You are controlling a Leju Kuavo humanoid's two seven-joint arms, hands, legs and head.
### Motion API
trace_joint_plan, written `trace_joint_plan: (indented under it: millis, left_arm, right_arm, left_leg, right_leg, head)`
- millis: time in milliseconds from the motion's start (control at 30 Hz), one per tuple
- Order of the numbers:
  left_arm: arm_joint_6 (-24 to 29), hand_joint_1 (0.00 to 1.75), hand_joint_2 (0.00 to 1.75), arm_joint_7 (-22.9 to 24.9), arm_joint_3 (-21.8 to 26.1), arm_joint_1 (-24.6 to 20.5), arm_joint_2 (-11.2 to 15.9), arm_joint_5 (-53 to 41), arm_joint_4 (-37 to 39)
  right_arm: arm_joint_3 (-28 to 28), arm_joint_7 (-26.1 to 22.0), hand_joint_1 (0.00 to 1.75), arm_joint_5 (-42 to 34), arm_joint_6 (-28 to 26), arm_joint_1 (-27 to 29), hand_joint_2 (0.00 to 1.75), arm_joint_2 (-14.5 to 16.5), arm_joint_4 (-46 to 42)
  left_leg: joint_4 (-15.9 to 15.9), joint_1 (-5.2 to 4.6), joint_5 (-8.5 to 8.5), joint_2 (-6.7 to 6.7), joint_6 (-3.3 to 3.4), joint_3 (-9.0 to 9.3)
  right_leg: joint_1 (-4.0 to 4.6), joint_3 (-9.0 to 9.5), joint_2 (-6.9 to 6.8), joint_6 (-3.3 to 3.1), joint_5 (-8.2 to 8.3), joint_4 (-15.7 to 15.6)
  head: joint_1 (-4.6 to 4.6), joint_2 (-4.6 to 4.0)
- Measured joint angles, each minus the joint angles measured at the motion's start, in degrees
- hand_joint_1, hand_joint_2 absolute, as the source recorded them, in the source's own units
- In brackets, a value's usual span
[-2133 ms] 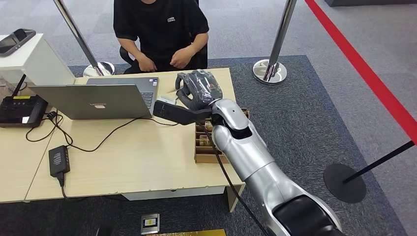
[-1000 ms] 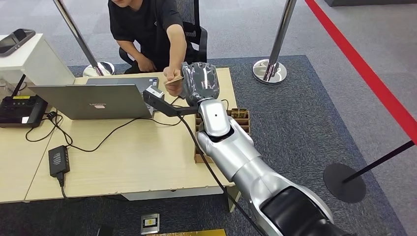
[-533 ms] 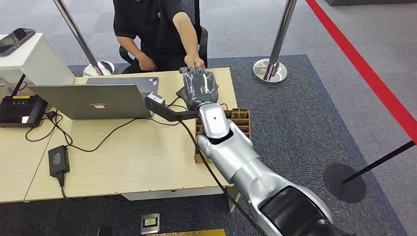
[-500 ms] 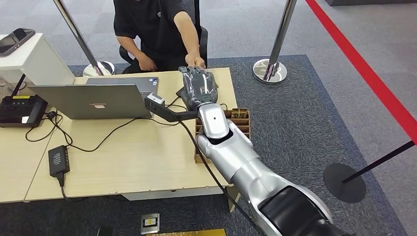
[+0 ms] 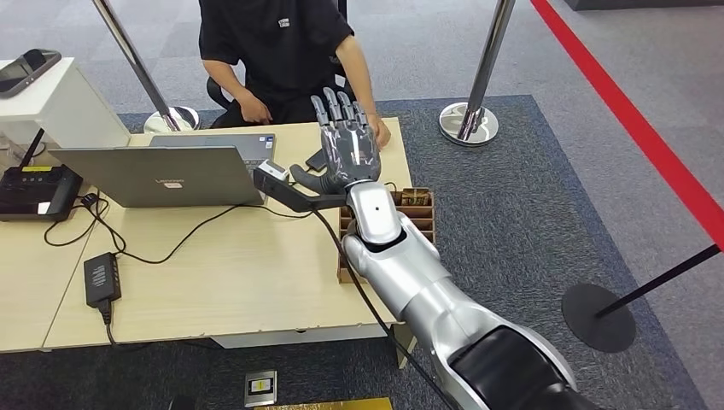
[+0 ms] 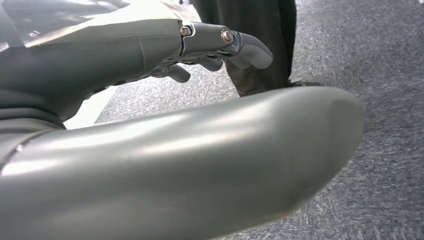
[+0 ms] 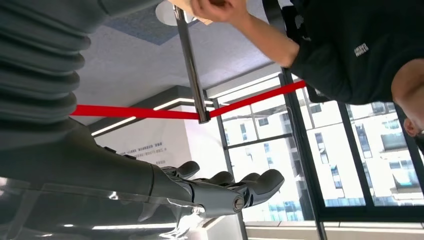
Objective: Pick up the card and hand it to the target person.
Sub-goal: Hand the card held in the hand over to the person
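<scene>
Across the wooden counter (image 5: 213, 273), the seated person (image 5: 277, 51) has a hand (image 5: 376, 130) just behind the robot's right hand (image 5: 346, 149), whose fingers (image 5: 333, 107) are spread straight and hold nothing. The card seems to be in that person's hand, so the handover looks made. The sound move is to draw the arm back clear of the laptop (image 5: 162, 175) and wooden organiser (image 5: 414, 205), while the left hand (image 6: 150, 50), fingers loosely apart and empty, hangs over carpet.
</scene>
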Motion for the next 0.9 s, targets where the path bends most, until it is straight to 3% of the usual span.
trace_joint_plan:
  millis: [267,567,633,733,900]
  left_arm:
    - [0.0,0.0,0.0,-0.6,0.1,0.8,0.0,0.5,0.0]
    - [0.0,0.0,0.0,-1.2,0.2,1.3,0.0,0.5,0.0]
    - [0.0,0.0,0.0,-1.2,0.2,1.5,0.0,0.3,0.0]
    - [0.0,0.0,0.0,-1.2,0.2,1.5,0.0,0.2,0.0]
    - [0.5,0.0,0.0,-1.0,0.3,1.5,0.0,0.2,0.0]
  right_arm:
    - [-4.2,2.1,0.0,2.8,-4.7,7.1,0.0,-4.7,-5.6]
    - [-15.2,2.4,0.0,5.3,-4.9,19.4,0.0,-10.2,-21.3]
    - [-20.7,0.0,0.0,4.0,-5.0,23.5,0.0,-11.2,-27.2]
    - [-30.9,-7.8,0.0,1.5,-5.1,28.6,0.0,-11.3,-34.3]
    - [-51.6,-22.9,0.0,-5.4,-5.1,31.8,0.0,-8.1,-40.8]
  left_leg:
    - [0.0,-0.02,0.0,-0.03,0.01,-0.01]
    - [0.0,0.0,-0.02,-0.13,0.01,-0.07]
    - [0.0,0.0,-0.05,-0.12,0.01,-0.1]
    - [0.0,-0.02,-0.1,-0.08,0.03,-0.12]
    - [0.0,-0.02,-0.1,-0.09,0.04,-0.11]
  right_leg:
    - [-0.01,0.0,0.0,0.01,0.01,-0.1]
    - [-0.01,-0.05,-0.01,0.02,-0.01,-0.1]
    - [-0.01,-0.06,-0.01,0.03,-0.02,-0.1]
    - [-0.01,-0.07,-0.01,0.04,-0.03,-0.1]
    - [-0.02,-0.07,-0.01,0.06,-0.04,-0.1]
  head:
    - [0.01,0.0]
    - [0.0,0.0]
    - [0.0,0.0]
    - [0.01,0.0]
    - [0.0,0.0]
